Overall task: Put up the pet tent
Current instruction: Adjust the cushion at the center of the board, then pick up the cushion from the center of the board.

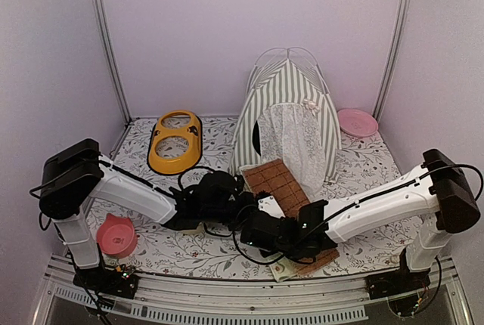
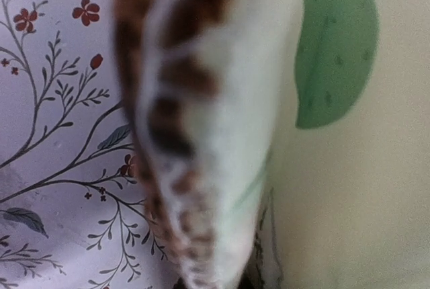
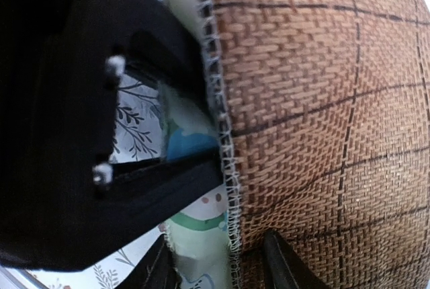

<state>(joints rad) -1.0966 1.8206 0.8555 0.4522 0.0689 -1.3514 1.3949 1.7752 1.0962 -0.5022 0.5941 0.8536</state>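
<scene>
The pet tent (image 1: 291,106), striped grey-green and white with a lace door flap, stands upright at the back middle of the table. In front of it lies a brown woven mat (image 1: 276,181) with a cream printed underside (image 3: 201,235). My left gripper (image 1: 253,202) is shut on the mat's left edge, and that folded edge (image 2: 201,134) fills the left wrist view. My right gripper (image 3: 222,269) is open, with one finger on each side of the mat's stitched edge and neither pressing it. In the top view the right gripper (image 1: 261,227) sits close beside the left one.
A yellow double pet bowl (image 1: 175,141) lies at the back left. A pink plate (image 1: 357,122) sits to the right of the tent. A pink bowl (image 1: 116,235) is near the left arm's base. The floral tablecloth (image 2: 54,134) covers the table, and walls enclose three sides.
</scene>
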